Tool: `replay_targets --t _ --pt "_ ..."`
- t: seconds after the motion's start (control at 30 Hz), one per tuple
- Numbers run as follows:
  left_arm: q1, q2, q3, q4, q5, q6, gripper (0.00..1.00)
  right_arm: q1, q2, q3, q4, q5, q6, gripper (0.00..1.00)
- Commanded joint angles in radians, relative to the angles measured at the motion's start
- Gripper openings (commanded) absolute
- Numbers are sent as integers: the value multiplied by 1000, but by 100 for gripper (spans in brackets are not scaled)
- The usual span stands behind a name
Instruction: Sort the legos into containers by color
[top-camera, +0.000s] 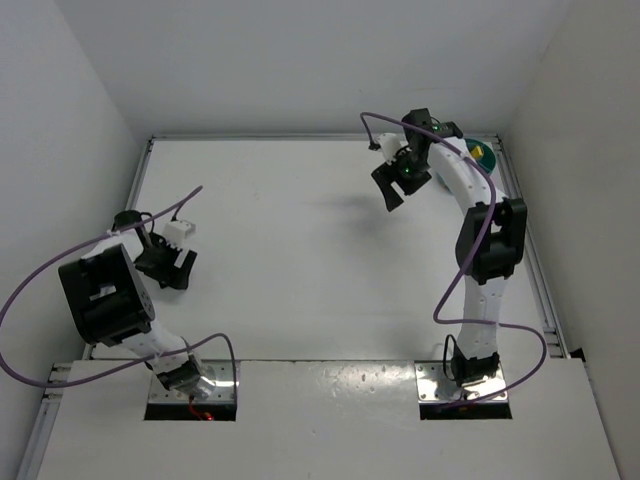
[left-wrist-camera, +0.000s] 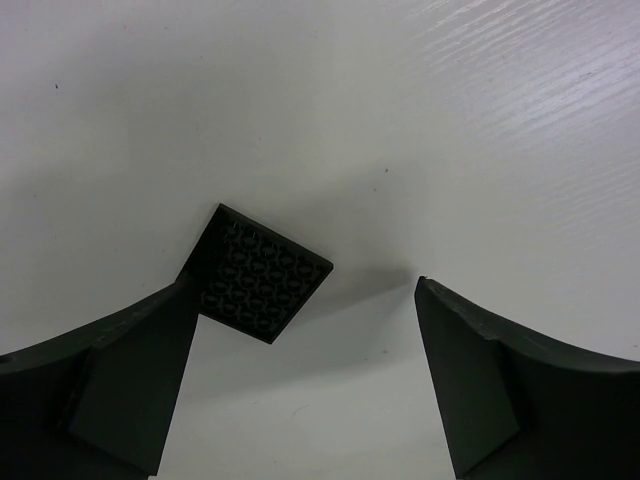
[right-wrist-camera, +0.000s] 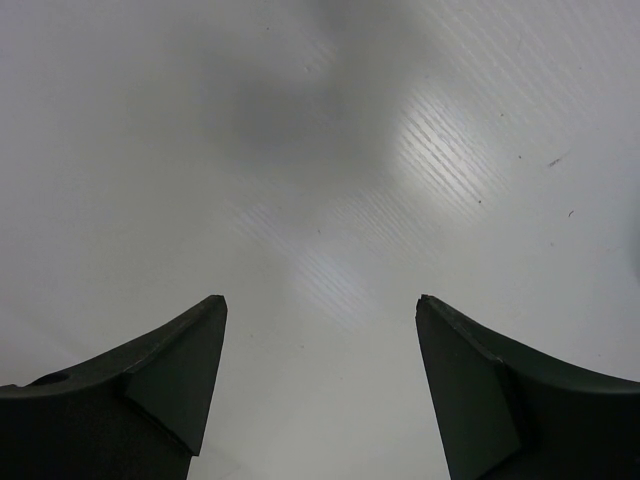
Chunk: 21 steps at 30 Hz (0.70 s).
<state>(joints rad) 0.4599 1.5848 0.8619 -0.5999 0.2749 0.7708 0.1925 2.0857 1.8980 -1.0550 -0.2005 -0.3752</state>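
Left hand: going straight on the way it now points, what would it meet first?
Probably the white table, which fills the wrist view ahead of the open left hand. A black dimpled square lies at one finger's tip, so that finger might touch it first; depth is unclear.

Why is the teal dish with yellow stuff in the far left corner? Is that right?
Wrong side. The teal dish with yellow stuff sits in the far right corner, by the right arm; the top view shows it.
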Motion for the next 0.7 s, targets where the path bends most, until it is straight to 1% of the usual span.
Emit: replay_targets --t 0.0,0.1,0.13,0.27,0.3,0.4,0.57,0.67 --pt "10 9 12 -35 67 45 94 16 -27 1 16 18 -14 77" --pt "-1 21 22 -35 67 45 94 16 -27 1 16 18 -14 77" --pt "-1 21 31 -46 76 45 92 16 -18 1 16 18 -14 77" --pt "-75 70 41 -55 106 24 90 25 -18 1 16 27 -14 77" --pt "-116 90 42 -55 118 9 90 25 -18 -8 16 27 -14 77" --pt "-182 109 52 -32 127 -28 87 25 -29 -17 16 36 -14 77" --pt "-351 159 72 67 136 -140 84 25 -38 -37 16 36 -24 77" --pt "-455 201 124 109 126 -206 83 25 -47 -47 26 46 -24 77"
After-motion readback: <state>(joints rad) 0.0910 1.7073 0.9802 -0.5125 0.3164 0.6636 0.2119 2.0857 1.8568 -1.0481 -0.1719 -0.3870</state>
